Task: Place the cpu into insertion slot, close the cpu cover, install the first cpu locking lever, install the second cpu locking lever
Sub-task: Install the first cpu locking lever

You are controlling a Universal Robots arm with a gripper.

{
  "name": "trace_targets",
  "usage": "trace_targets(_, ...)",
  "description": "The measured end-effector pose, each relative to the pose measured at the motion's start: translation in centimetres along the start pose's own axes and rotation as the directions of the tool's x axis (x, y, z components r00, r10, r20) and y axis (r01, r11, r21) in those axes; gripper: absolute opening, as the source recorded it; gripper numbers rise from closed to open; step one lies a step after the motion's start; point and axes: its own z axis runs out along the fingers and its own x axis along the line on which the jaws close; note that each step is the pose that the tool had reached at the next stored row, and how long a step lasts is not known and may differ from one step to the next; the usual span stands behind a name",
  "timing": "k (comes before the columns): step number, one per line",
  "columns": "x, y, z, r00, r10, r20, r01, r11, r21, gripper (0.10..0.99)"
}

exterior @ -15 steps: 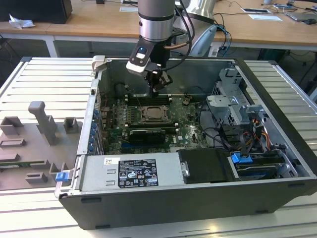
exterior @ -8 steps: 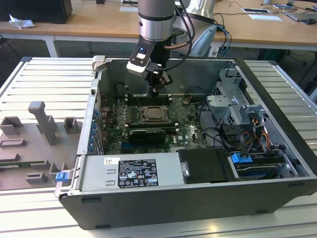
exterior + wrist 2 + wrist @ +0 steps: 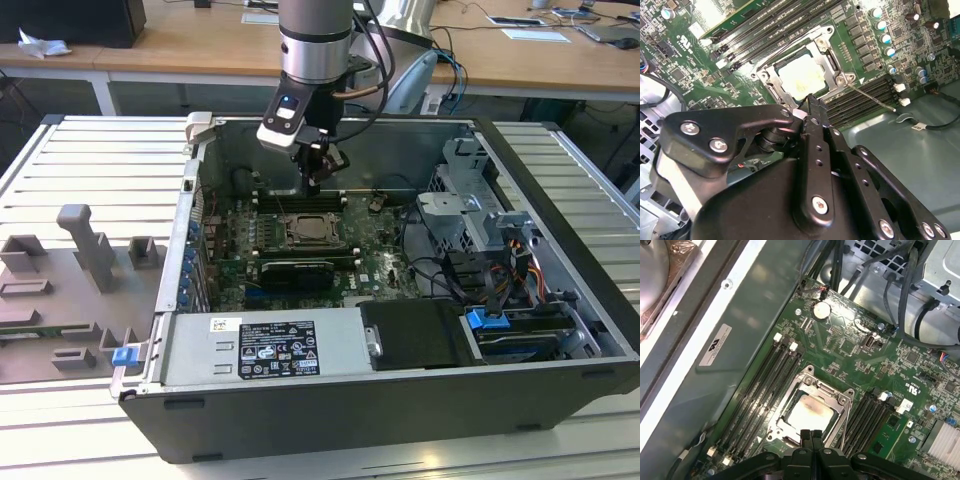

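Observation:
The cpu (image 3: 802, 80), a pale square chip, lies in its socket on the green motherboard (image 3: 867, 40). The silver cpu cover (image 3: 826, 51) lies flat around it, with the chip showing through the cut-out. In the first wrist view the cpu (image 3: 810, 414) and the cover (image 3: 841, 410) sit just beyond my fingertips. A thin metal locking lever (image 3: 872, 98) sticks out from the socket's corner over the memory slots. My gripper (image 3: 811, 105) is shut with nothing in it, poised close above the socket's edge. In the exterior view the gripper (image 3: 314, 183) hangs just behind the socket (image 3: 304, 231).
The open computer case (image 3: 330, 415) walls the board in. A drive cage (image 3: 470, 215) with cables stands at the exterior view's right and the power supply (image 3: 265, 345) at the front. Black memory slots (image 3: 762, 385) flank the socket. A grey fixture tray (image 3: 75, 290) lies outside the case.

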Motion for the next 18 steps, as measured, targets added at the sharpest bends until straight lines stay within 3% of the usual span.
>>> trace_targets(18,-0.02,-0.01,0.0,0.999,-0.045,-0.0016,0.045,0.999,-0.001,0.106)
